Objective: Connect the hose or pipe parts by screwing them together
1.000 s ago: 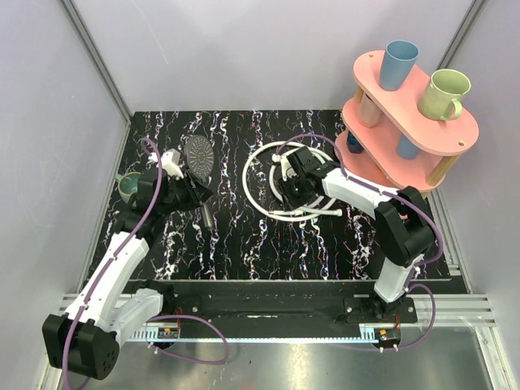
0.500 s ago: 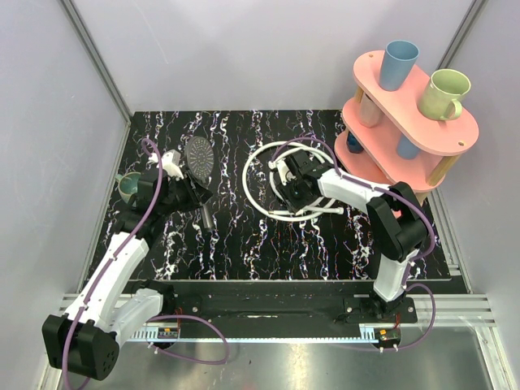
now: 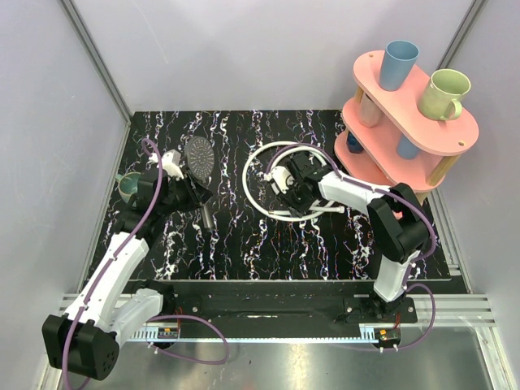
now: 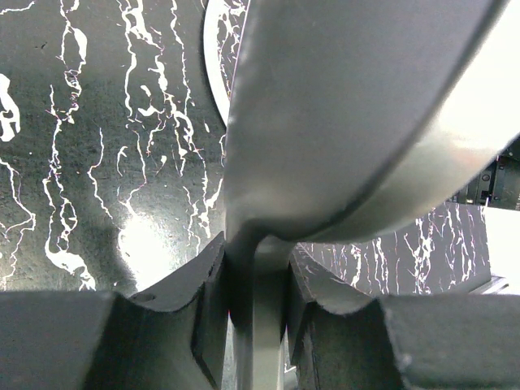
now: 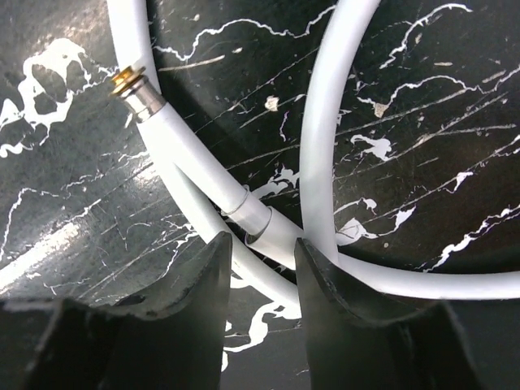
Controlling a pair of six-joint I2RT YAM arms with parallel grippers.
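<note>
- Only from above: the whole black white-veined marble-look table point(image 3: 244, 244). Dark grey round-faced shower head with straight handle point(image 3: 200, 157) left of the middle, nearer the far edge, held up off the table. Long thin white flexible hose point(image 3: 246, 173) looped about the middle, toward the far right corner.
- Also from above alone: pink two-tier rack point(image 3: 410, 118) at the far right corner, bearing a blue cup point(image 3: 399, 63) and a pale green mug point(image 3: 445, 92). Teal mug point(image 3: 128, 187) by the left edge, partly behind the left arm.
- Close up from the left wrist: left hand point(image 4: 256, 284) pressed together on the handle just below the head. From above, that grip mostly covered by the hand itself.
- Close up from the right wrist: right hand point(image 5: 262, 252) spread, a hose collar lying in the gap. Contact with either pad not clear.
- Only in the right wrist view: small silver-and-brass end fitting point(image 5: 134, 88) on the table, beside a loop, apart from the fingers.
- Cut off in the left wrist view: most of the head, blurred and filling the upper middle and right of the frame, face unseen.
- From above, a hose tail pointing toward the right edge, tip too small to read.
</note>
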